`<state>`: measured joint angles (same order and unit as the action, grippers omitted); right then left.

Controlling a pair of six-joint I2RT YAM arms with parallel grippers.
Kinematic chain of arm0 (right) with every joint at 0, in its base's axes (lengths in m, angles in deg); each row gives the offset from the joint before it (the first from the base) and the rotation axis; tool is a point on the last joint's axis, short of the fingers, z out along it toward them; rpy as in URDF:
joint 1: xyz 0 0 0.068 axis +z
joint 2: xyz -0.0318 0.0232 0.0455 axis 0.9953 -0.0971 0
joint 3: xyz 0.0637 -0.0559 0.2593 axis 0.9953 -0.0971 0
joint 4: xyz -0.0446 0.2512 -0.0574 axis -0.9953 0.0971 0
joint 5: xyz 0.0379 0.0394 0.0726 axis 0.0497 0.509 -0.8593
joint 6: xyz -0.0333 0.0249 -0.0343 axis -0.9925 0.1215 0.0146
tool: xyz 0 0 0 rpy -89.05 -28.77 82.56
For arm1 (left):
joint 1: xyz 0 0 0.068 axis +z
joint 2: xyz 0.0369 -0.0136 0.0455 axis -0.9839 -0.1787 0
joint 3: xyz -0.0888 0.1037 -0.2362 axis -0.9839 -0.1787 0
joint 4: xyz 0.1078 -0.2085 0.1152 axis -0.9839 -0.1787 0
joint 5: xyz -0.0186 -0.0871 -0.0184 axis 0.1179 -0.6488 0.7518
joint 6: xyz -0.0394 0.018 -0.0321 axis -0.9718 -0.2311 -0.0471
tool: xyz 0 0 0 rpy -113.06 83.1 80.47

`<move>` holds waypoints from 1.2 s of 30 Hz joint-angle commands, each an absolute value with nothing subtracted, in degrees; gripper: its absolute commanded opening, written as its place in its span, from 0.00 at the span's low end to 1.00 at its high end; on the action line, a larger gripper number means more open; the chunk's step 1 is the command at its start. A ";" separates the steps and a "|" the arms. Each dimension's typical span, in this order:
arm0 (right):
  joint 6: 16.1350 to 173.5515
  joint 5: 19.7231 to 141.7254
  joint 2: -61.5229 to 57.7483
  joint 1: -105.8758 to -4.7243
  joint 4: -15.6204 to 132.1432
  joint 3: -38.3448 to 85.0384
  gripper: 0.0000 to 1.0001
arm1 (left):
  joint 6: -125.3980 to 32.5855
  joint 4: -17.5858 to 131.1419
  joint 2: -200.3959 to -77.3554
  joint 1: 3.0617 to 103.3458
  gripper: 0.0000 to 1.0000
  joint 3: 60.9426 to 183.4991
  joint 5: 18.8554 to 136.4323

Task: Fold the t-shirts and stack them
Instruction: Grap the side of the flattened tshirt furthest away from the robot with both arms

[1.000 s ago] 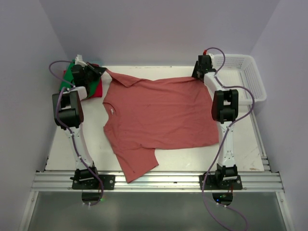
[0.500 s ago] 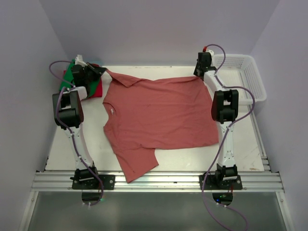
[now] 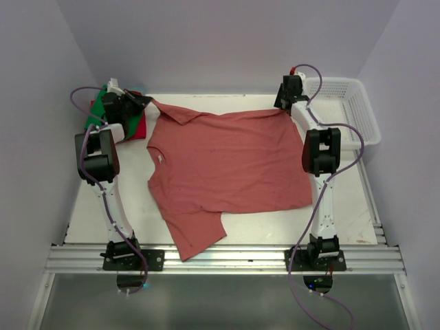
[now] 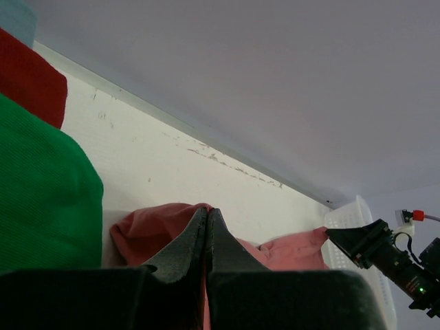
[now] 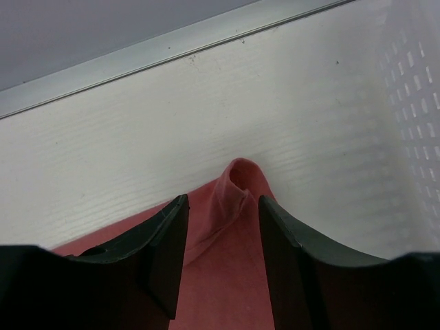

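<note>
The large faded brick-red t-shirt (image 3: pixel 223 165) lies spread over the middle of the table. My left gripper (image 3: pixel 148 101) is shut on its far left corner, seen as a pinched fold (image 4: pixel 161 223) in the left wrist view, where the gripper (image 4: pixel 206 212) shows closed tips. My right gripper (image 3: pixel 283 104) is open over the shirt's far right corner (image 5: pixel 237 182); its jaws (image 5: pixel 223 201) straddle the bunched tip without holding it. The green t-shirt (image 3: pixel 100 110) and the red-pink t-shirt (image 3: pixel 137 127) lie at the far left, partly under the left arm. The green one also shows in the left wrist view (image 4: pixel 38 199).
A white plastic mesh basket (image 3: pixel 347 110) stands at the far right corner, close to my right gripper; it also shows in the right wrist view (image 5: pixel 412 103). The back wall runs just behind both grippers. Metal rails (image 3: pixel 227 258) line the near edge.
My right gripper has shifted slightly back and up at the shirt's far right corner. The left arm and the shirts have not visibly moved.
</note>
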<state>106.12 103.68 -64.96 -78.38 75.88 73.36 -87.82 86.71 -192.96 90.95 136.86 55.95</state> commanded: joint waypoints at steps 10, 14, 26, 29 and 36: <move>106.92 103.75 -65.39 -78.19 75.69 73.93 0.43 | -88.53 89.74 -193.81 91.74 0.00 139.00 54.79; 107.01 103.92 -65.91 -78.19 75.51 73.92 0.41 | -88.53 89.57 -194.16 91.74 0.00 139.17 54.79; 107.45 103.92 -66.88 -78.19 74.90 73.58 0.29 | -88.44 89.57 -194.34 91.83 0.00 139.26 54.97; 107.37 103.83 -66.36 -78.27 74.54 73.31 0.21 | -88.44 89.57 -194.34 91.83 0.00 139.17 54.79; 106.49 104.80 -63.46 -78.19 73.49 71.82 0.08 | -88.53 89.65 -194.43 91.83 0.00 139.17 54.62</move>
